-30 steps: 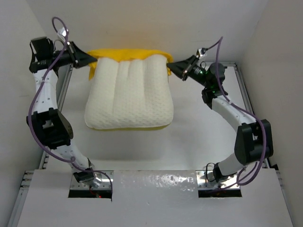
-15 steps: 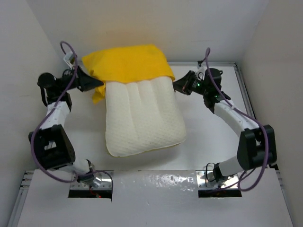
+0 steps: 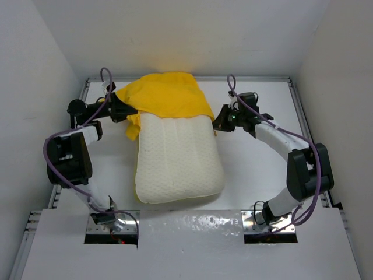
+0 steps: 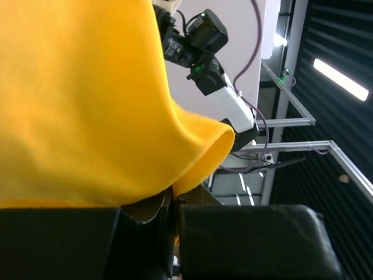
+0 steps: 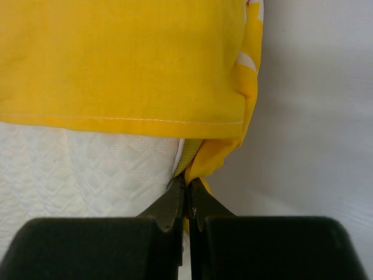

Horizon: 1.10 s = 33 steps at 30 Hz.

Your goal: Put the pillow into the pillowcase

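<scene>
The cream-white quilted pillow (image 3: 178, 160) is held up over the table, its far end tucked inside the bright yellow pillowcase (image 3: 169, 96). My left gripper (image 3: 129, 109) is shut on the pillowcase's left edge; in the left wrist view yellow pillowcase cloth (image 4: 87, 99) bulges over the left gripper (image 4: 173, 201). On the right side of the opening my right gripper (image 3: 215, 121) is shut on the pillowcase hem. The right wrist view shows the right gripper (image 5: 187, 192) pinching a yellow fold beside the pillow (image 5: 87, 175) under the pillowcase (image 5: 128, 58).
White walls enclose the table (image 3: 256, 169) at the back and both sides. A white shelf (image 3: 192, 245) runs along the near edge over the arm bases. A metal rail (image 3: 300, 116) lines the right side.
Both grippers have drawn toward me, the left one also inward, with the pillowcase in their grip. More yellow cloth now covers the pillow's far end, and the pillow has shifted nearer.
</scene>
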Each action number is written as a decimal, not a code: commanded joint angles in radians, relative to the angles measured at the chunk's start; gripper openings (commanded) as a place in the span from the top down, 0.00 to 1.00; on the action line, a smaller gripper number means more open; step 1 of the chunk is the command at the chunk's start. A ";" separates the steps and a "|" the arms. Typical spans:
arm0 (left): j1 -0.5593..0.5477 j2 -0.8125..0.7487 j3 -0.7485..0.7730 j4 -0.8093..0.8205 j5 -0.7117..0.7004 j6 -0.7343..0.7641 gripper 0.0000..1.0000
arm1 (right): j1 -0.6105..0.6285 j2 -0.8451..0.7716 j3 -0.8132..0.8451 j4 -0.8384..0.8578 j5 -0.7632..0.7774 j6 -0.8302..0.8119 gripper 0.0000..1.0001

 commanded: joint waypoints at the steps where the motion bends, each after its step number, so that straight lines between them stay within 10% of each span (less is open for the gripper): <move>1: -0.043 0.084 0.087 0.590 0.121 -0.006 1.00 | 0.018 -0.029 0.071 0.018 0.034 -0.042 1.00; 33: -0.074 0.324 0.392 0.606 0.093 0.058 1.00 | 0.111 -0.039 0.111 -0.043 0.215 -0.140 1.00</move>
